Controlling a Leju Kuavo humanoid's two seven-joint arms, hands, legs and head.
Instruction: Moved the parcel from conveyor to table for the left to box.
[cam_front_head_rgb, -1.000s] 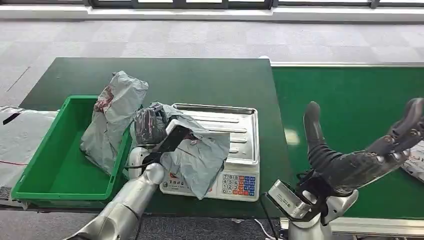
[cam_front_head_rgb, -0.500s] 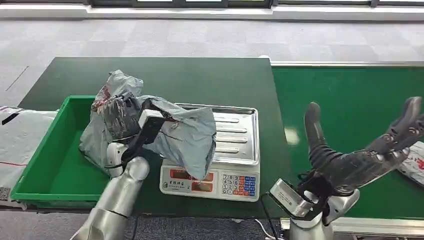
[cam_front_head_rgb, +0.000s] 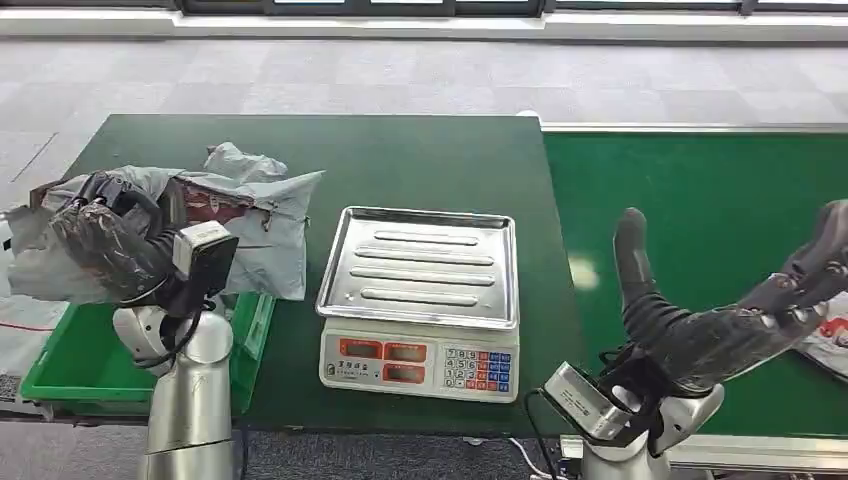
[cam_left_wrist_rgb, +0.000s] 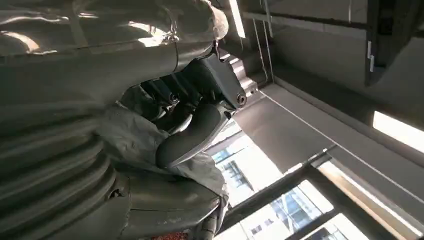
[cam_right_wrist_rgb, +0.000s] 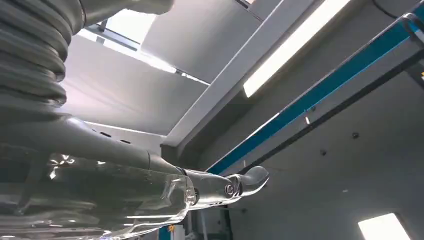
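**Left hand holds grey parcel above the green bin**

In the head view the left hand (cam_front_head_rgb: 105, 248) is raised at about 9 o'clock of the scene, its dark fingers (cam_front_head_rgb: 80, 235) wrapped around a crumpled grey poly-mailer parcel (cam_front_head_rgb: 255, 225). The parcel hangs off the tabletop (cam_front_head_rgb: 400, 160), above the green plastic bin (cam_front_head_rgb: 75, 365), whose rim sits at roughly 8 o'clock. In the left wrist view the thick grey thumb (cam_left_wrist_rgb: 192, 135) presses against the wrinkled grey film (cam_left_wrist_rgb: 135, 142) of the same parcel.

The electronic scale (cam_front_head_rgb: 420, 300), with its ribbed steel pan and keypad facing the robot, stands bare at the centre, at 3 o'clock of the parcel and apart from it.

The right hand (cam_front_head_rgb: 730, 320) hovers at about 4 o'clock over the green conveyor belt (cam_front_head_rgb: 700, 190), palm up, fingers (cam_front_head_rgb: 630, 260) spread and gripping nothing. A white-and-red package (cam_front_head_rgb: 830, 335) lies on the belt at the picture's right edge, just beyond that hand's fingertips.

More grey bagged parcels (cam_front_head_rgb: 20, 320) lie at the left edge beyond the bin.
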